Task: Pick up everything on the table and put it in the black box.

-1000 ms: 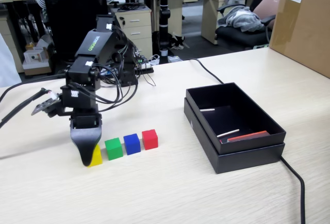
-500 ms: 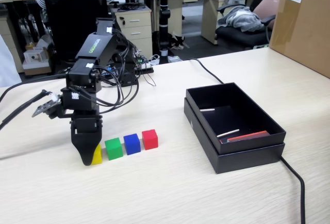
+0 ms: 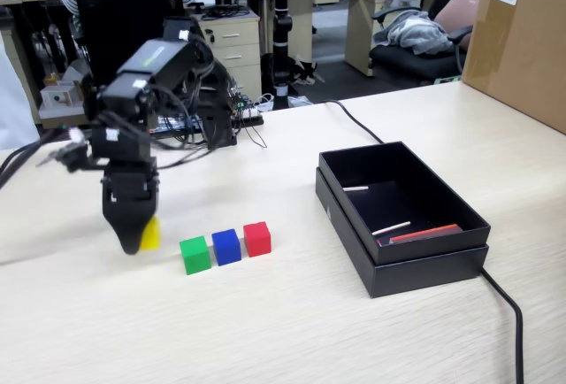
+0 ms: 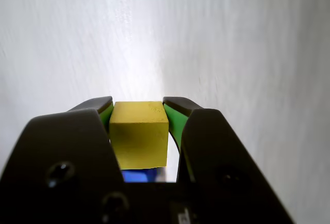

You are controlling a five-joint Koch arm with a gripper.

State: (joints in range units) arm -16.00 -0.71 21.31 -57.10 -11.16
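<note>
Yellow cube clamped, off the table

Four cubes total, solid colour, same size. Yellow cube (image 4: 139, 133) sits between the gripper (image 3: 134, 241) jaws, held above the table (image 3: 292, 331) near its left edge in the fixed view. Wrist view: both green pads (image 4: 174, 122) press flat on opposite faces of the cube, matte surface, sharp edges.

Three cubes on the table in a tight row, left to right in the fixed view: green cube (image 3: 195, 254), blue cube (image 3: 225, 247), red cube (image 3: 256, 238). Just beside each other.

One black box (image 3: 416, 269), matte cardboard, shallow rectangle, doubled rim, right of the row and well apart. Inside: two thin white sticks (image 3: 390, 227), one flat red strip (image 3: 424, 234) at the near end.

Table is pale wood-grain.
</note>
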